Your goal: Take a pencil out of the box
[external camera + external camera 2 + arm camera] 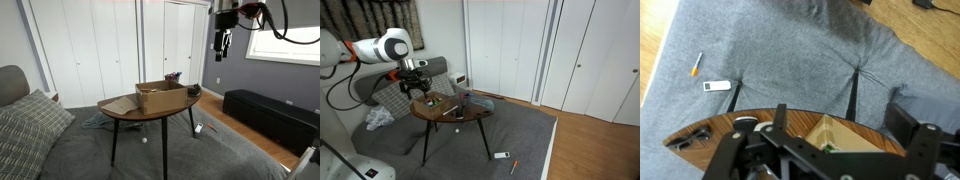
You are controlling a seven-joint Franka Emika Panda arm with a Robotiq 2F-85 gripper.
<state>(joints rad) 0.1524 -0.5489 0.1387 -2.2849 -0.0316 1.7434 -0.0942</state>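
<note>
The brown cardboard box [160, 97] stands on the round wooden table [125, 110], with a loose flap at one end. Thin sticks that look like pencils [172, 77] stand up at the box's far end. In the wrist view the box [845, 133] lies below me with its opening partly hidden by my gripper, and something green [828, 150] shows inside. My gripper [222, 47] hangs well above the table with nothing in it. It also shows in an exterior view [417, 88] and in the wrist view [830, 155], fingers spread apart.
A white object [715, 85] and an orange pen-like stick [696, 65] lie on the grey fabric. A white round item [743, 124] and a dark one [695, 133] sit on the table beside the box. A black bench [265, 115] and a cushion [30, 125] flank the table.
</note>
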